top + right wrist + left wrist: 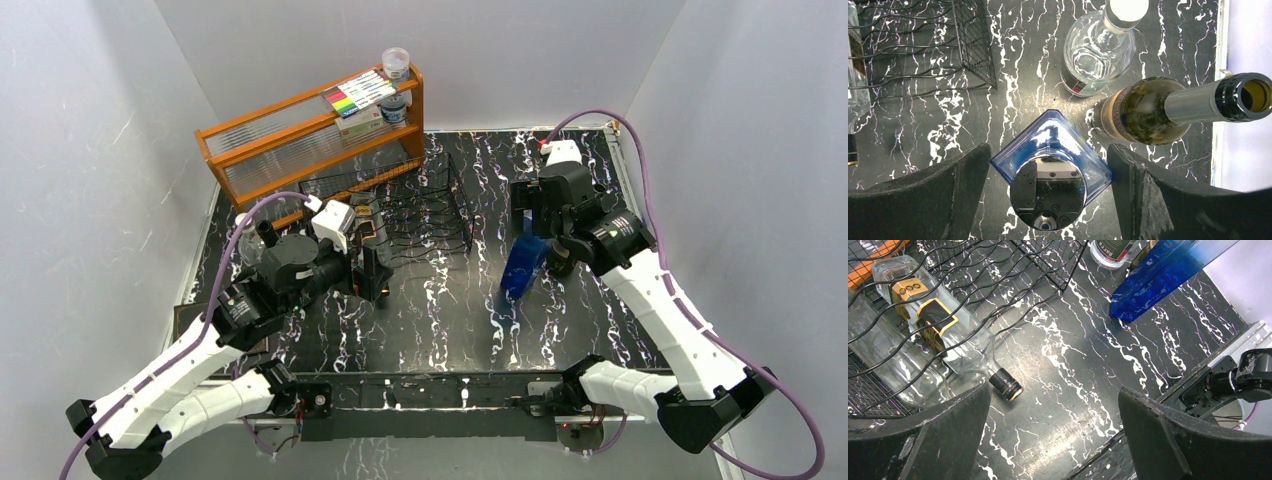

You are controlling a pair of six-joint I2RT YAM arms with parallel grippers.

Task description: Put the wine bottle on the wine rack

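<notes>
Both apart — left hand (1054,395) empty, right hand (1048,156) astride the blue bottle (1048,131); drop crooked and you topple the wine bottle (1143,112).

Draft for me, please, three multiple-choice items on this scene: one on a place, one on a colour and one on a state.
1. Where does the labelled clear bottle lie? A in a drawer; B in the wine rack; C in a sink.
2. What colour is the square bottle? A red; B yellow; C blue.
3. How is the dark wine bottle at its mouth? A open; B corked; C capped in white.
Key: 1 B, black wires cradle it in the left wrist view; 2 C, its glass shows blue in every view; 3 A, the right wrist view looks into its bare neck.
</notes>
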